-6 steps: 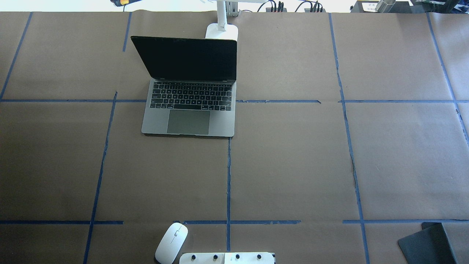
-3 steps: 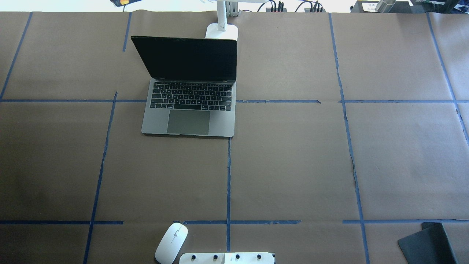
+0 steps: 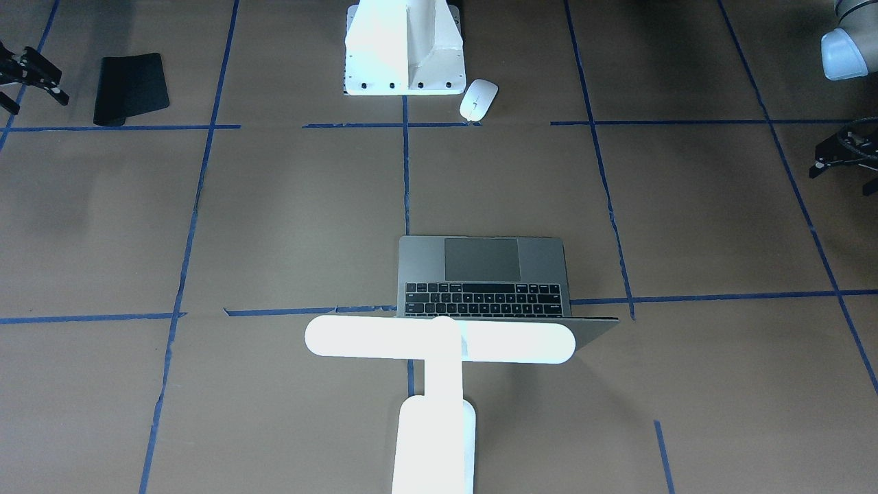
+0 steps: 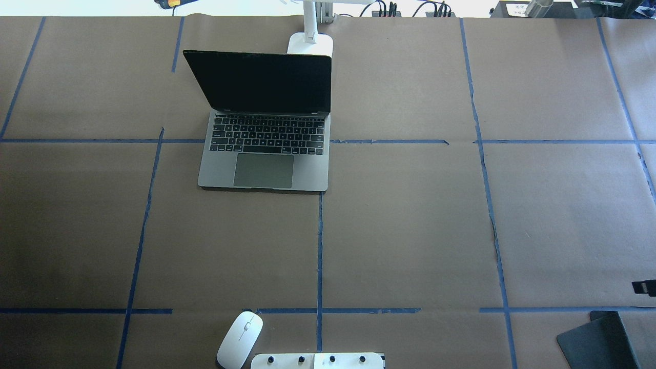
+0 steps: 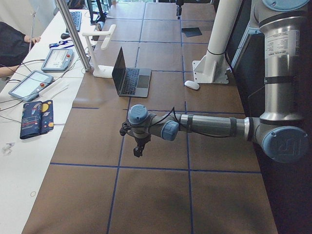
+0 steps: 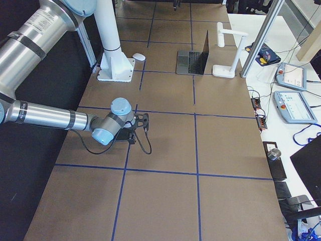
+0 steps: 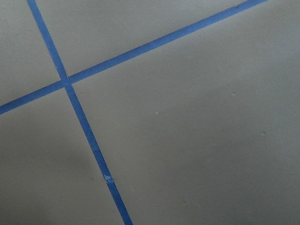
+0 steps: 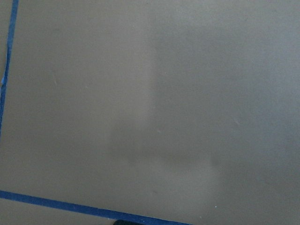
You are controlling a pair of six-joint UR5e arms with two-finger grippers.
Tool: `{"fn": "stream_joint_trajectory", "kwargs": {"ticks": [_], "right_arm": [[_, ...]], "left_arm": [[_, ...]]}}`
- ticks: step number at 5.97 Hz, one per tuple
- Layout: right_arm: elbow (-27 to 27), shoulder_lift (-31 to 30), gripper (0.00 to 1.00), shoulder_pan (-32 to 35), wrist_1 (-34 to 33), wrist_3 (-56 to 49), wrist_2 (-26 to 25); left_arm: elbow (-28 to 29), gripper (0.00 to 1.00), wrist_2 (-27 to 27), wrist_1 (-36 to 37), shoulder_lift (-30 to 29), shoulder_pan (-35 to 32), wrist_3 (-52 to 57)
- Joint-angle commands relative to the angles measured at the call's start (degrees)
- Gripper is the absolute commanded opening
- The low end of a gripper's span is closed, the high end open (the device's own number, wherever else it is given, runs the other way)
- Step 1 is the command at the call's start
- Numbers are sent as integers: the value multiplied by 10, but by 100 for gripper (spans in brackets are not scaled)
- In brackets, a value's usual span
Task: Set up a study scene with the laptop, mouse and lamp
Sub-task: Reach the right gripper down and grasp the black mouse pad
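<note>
Laptop [image 4: 264, 154] sits open on the counter [image 4: 410, 230], lamp [image 3: 439, 339] just behind its lid. Mouse [image 4: 240, 338] lies beside the pedestal [image 3: 405, 55] — mat [image 4: 597, 341] well apart. Left end effector [image 3: 842, 175] and right end effector [image 3: 31, 86] hover spread at opposite counter ends.

The table [image 4: 410, 230] is covered in matt brown paper, faintly creased, with strips of blue tape [image 4: 319, 246] stuck flat across it. The laptop [image 4: 264, 154] has a smooth grey metal shell with a dull sheen, matt black keys and a dark glossy screen. The mouse [image 4: 240, 339] is glossy white plastic. The lamp [image 3: 439, 343] looks like smooth, bright white plastic. The pedestal [image 3: 405, 48] is white painted metal, the mat [image 3: 130, 81] matt black, and the left arm [image 5: 214, 126] silvery metal tube with blue-grey caps
</note>
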Motion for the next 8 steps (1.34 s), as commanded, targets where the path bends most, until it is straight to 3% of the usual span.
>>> {"fn": "stream_joint_trajectory", "kwargs": {"ticks": [1,2,4,7,8], "right_arm": [[-40,0,100,-160,83,122,-119],[-41,-4,100,-214,87,138,-147],[-42,-24,95,-250,95,139,-149],[-48,-18,66,-277,91,150,-151],[-50,-16,66,-290,87,150,-153]], "left_arm": [[-2,100,-18,0,0,-3,-1],[-2,100,-19,0,0,-7,-1],[-3,100,-19,0,0,-8,-1],[-3,100,-19,0,1,-9,1],[-2,100,-23,0,1,-12,1]]}}
